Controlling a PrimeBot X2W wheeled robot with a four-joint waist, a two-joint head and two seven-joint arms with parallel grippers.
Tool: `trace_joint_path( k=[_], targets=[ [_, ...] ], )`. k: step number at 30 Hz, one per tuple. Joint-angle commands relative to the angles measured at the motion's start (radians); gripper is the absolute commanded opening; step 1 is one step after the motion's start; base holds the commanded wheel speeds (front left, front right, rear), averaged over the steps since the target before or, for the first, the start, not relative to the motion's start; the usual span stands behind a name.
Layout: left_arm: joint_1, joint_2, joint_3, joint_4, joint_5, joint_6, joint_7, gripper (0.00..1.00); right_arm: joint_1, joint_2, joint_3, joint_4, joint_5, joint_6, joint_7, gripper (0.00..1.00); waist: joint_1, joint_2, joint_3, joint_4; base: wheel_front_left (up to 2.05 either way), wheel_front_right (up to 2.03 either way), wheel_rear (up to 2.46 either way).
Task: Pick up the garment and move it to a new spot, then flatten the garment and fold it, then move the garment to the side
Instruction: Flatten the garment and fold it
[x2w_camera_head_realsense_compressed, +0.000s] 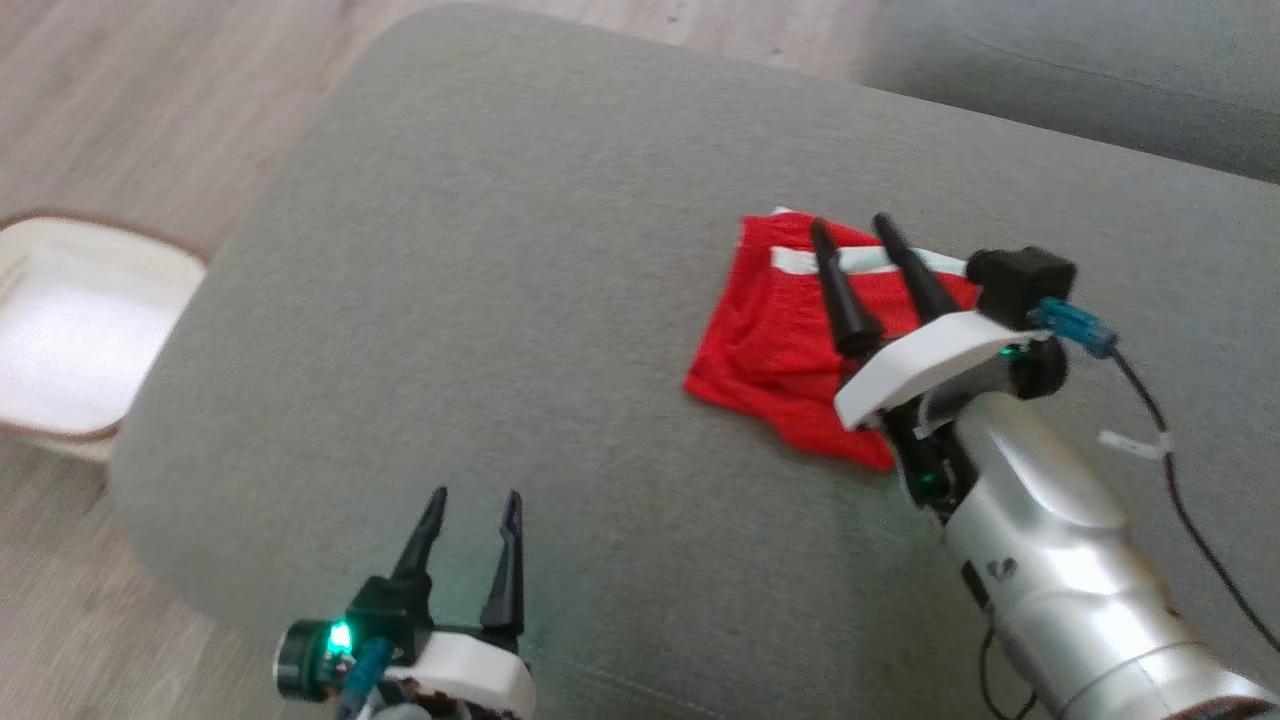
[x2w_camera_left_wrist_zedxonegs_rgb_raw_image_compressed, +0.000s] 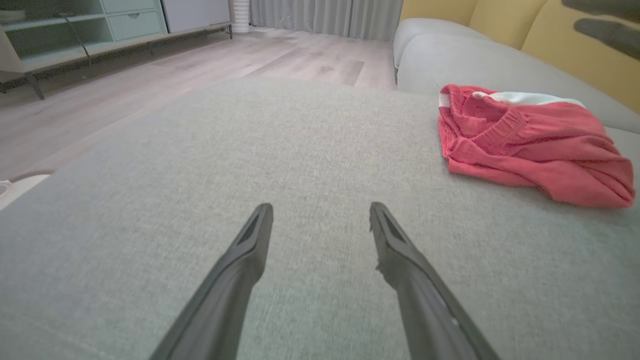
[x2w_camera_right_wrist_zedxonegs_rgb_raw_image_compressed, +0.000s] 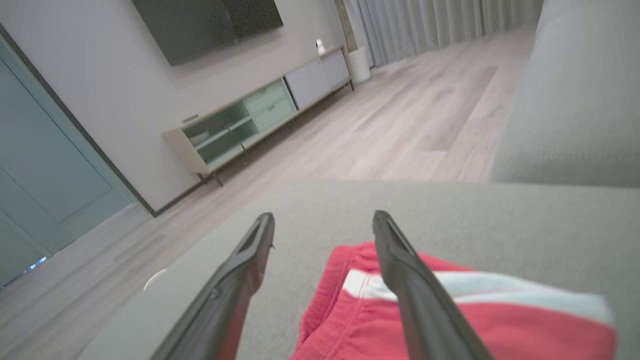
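Observation:
A folded red garment (x2w_camera_head_realsense_compressed: 780, 345) with a white stripe lies on the grey sofa cushion (x2w_camera_head_realsense_compressed: 520, 300), right of centre. My right gripper (x2w_camera_head_realsense_compressed: 850, 225) hovers over it, open, fingers pointing toward its far edge, nothing between them. The right wrist view has the red garment (x2w_camera_right_wrist_zedxonegs_rgb_raw_image_compressed: 450, 325) under and to the right of the open gripper (x2w_camera_right_wrist_zedxonegs_rgb_raw_image_compressed: 322, 220). My left gripper (x2w_camera_head_realsense_compressed: 475, 500) stands open near the cushion's front edge, well left of the garment. Its wrist view shows the garment (x2w_camera_left_wrist_zedxonegs_rgb_raw_image_compressed: 530, 140) far right of the open gripper (x2w_camera_left_wrist_zedxonegs_rgb_raw_image_compressed: 320, 210).
A white basket (x2w_camera_head_realsense_compressed: 70, 340) with a brown rim stands on the wooden floor (x2w_camera_head_realsense_compressed: 150, 90) left of the cushion. Another grey cushion (x2w_camera_head_realsense_compressed: 1080, 70) lies at the back right. A black cable (x2w_camera_head_realsense_compressed: 1180, 480) trails from the right wrist. A low cabinet (x2w_camera_right_wrist_zedxonegs_rgb_raw_image_compressed: 260, 115) lines the far wall.

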Motion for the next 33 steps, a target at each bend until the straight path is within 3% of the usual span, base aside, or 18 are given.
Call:
trace_joint_path(
  k=[1,6,10,20,33],
  targets=[
    [-0.048,0.003,0.039,-0.035,0.008,0.005,-0.005,1.0,0.013,0.012,-0.014,-0.042,-0.027,0.004,-0.012,1.0,-0.0001,0.0,-0.011,-0.057,0.0,0.0,0.0],
    [-0.08,0.003,0.089,-0.056,0.042,0.014,-0.005,1.0,0.146,0.012,-0.235,-0.186,-0.226,0.004,-0.012,1.0,-0.0001,0.0,-0.017,-0.172,0.0,0.0,0.0],
    [-0.088,0.003,0.142,-0.065,0.072,0.023,-0.005,1.0,0.247,0.012,-0.318,-0.272,-0.308,0.004,-0.012,1.0,-0.0001,0.0,-0.029,-0.253,0.0,0.0,0.0],
    [-0.016,0.003,0.253,-0.061,0.123,0.019,-0.005,1.0,0.406,0.012,-0.341,-0.307,-0.333,0.004,-0.012,1.0,-0.0001,0.0,-0.067,-0.377,0.0,0.0,0.0],
    [0.04,0.003,0.269,-0.064,0.13,0.012,-0.005,1.0,0.451,0.012,-0.312,-0.305,-0.317,0.004,-0.013,1.0,-0.0001,0.0,-0.084,-0.381,0.0,0.0,0.0]
  ],
)
